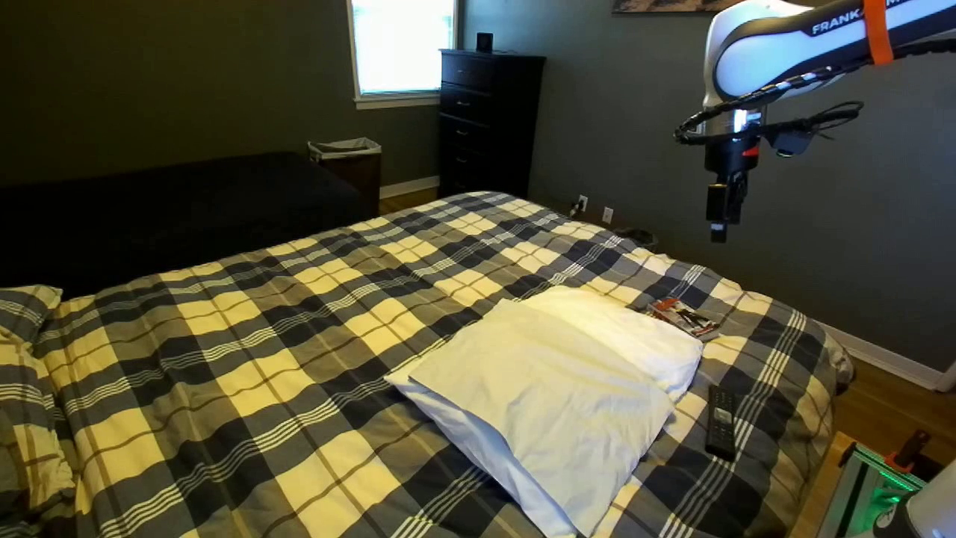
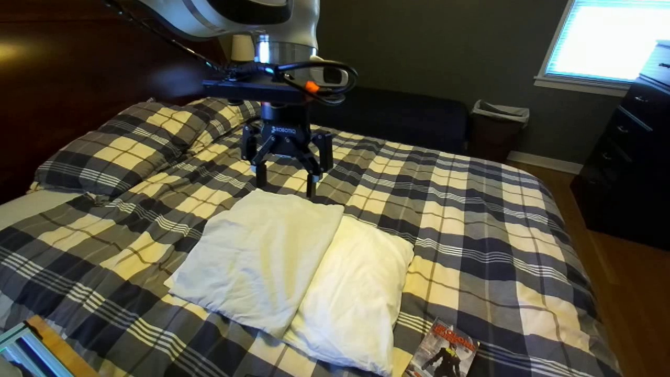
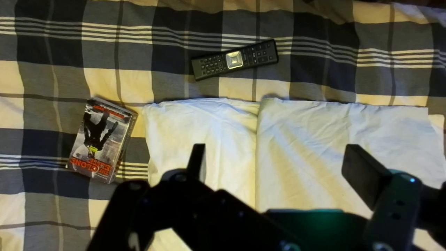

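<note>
With our gripper [image 2: 286, 184] spread and empty above, we judge the white cloth [image 2: 261, 251] partly covering a pillow [image 2: 358, 293] on the bed [image 2: 466, 220] light, limp and best pinched by its edge [image 3: 261, 150].

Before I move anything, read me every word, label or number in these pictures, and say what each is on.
"THE CLONE ELITE": on the book, upside down in the wrist view.
"ROBOTIQ": on the black housing above the jaws.
"FRANK": on the robot arm; an orange strap interrupts the rest.
Too small or blurred: the book's other lettering, key marks on the remote.
</note>
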Action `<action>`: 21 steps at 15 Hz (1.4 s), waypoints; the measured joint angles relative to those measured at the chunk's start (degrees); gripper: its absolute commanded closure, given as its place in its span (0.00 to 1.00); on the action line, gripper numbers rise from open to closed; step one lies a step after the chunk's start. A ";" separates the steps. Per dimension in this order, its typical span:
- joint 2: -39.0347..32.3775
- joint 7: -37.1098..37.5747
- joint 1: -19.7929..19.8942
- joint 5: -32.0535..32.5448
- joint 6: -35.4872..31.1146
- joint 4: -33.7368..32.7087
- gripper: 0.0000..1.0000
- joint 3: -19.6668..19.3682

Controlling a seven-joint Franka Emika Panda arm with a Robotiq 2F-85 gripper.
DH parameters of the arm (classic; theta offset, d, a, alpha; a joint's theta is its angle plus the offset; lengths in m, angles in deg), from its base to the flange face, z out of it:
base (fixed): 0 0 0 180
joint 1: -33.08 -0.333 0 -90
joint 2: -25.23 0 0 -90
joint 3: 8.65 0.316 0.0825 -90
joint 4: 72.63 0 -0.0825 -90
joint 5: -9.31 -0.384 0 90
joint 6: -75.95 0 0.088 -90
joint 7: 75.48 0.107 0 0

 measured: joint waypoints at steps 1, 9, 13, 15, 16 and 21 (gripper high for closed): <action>-0.31 0.38 -0.24 -0.17 0.00 0.00 0.00 0.45; -2.94 16.39 -4.36 -3.54 -0.17 -0.18 0.00 8.28; -6.35 26.72 -6.63 -4.78 -2.19 -2.24 0.00 12.24; -8.80 31.93 -7.68 -4.13 -4.05 -3.74 0.00 14.08; -10.17 34.48 -8.21 -3.49 -4.67 -4.61 0.00 14.87; -16.70 40.92 -10.79 -1.41 -5.75 -9.07 0.00 16.81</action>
